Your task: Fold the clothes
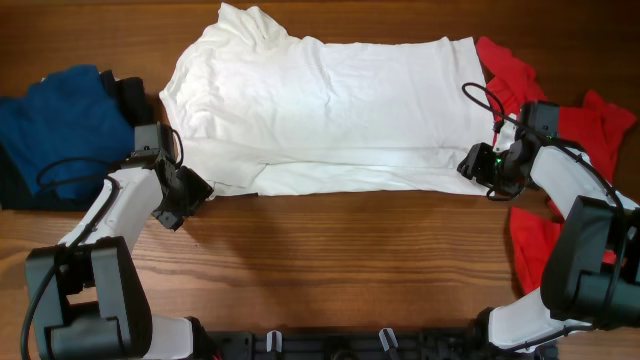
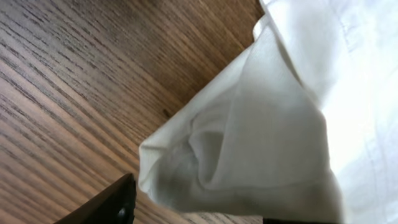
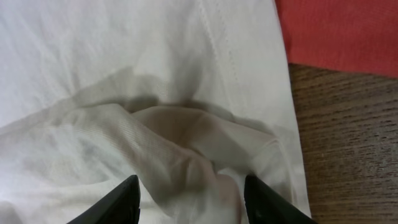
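A large white T-shirt lies spread across the table, its plain side up and its lower edge doubled over. My left gripper is at its near left corner. In the left wrist view the fingers are wide apart, with the bunched white corner between them. My right gripper is at the near right corner. In the right wrist view its fingers are apart around a raised fold of the white cloth. The chest print is hidden.
A blue garment lies at the left edge with black cloth beside it. Red garments lie at the right, partly under the right arm, and show in the right wrist view. Bare wooden table lies in front.
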`<state>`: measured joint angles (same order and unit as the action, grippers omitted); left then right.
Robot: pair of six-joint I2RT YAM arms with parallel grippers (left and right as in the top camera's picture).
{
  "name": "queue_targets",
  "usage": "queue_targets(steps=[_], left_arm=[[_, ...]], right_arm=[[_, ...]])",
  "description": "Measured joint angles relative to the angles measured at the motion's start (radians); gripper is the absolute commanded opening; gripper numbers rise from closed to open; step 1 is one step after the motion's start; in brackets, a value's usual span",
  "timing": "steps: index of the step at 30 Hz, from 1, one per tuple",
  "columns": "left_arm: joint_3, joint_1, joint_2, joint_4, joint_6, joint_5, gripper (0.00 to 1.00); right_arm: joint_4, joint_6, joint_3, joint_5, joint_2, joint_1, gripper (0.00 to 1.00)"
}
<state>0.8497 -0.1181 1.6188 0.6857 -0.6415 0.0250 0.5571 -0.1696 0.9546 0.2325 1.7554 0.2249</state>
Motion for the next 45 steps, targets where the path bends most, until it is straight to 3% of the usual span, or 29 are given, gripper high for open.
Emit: queue_targets(steps=[8,12,15,26,28,29,37,45], left_arm=[[-0.006,0.0,0.0,-0.03,0.0,-0.011,0.64],[-0.007,0.0,0.0,-0.055,0.005,-0.02,0.51],[-0.008,0.0,0.0,-0.068,0.003,-0.024,0.44],[-0.008,0.0,0.0,-0.024,0.004,-0.027,0.43],[-0.01,0.0,0.0,-0.024,0.004,-0.03,0.3],[-0.011,0.0,0.0,-0.026,0.002,-0.034,0.04],[-0.039,0.0,0.0,-0.086,0.007,-0.072,0.04],[-0.039,-0.018,0.0,-0.089,0.008,-0.277,0.04]], right_arm=[[0.019,0.003,0.029,-0.029,0.038,0.006,0.11],[0.019,0.01,0.032,-0.043,0.045,0.011,0.04],[0.021,0.011,0.033,-0.054,0.045,0.011,0.04],[0.034,-0.049,0.04,-0.105,0.046,-0.002,0.04],[0.037,-0.065,0.042,-0.106,0.047,-0.001,0.04],[0.038,-0.072,0.042,-0.106,0.047,0.0,0.04],[0.04,-0.08,0.042,-0.105,0.047,0.001,0.04],[0.04,-0.08,0.042,-0.105,0.047,0.001,0.04]])
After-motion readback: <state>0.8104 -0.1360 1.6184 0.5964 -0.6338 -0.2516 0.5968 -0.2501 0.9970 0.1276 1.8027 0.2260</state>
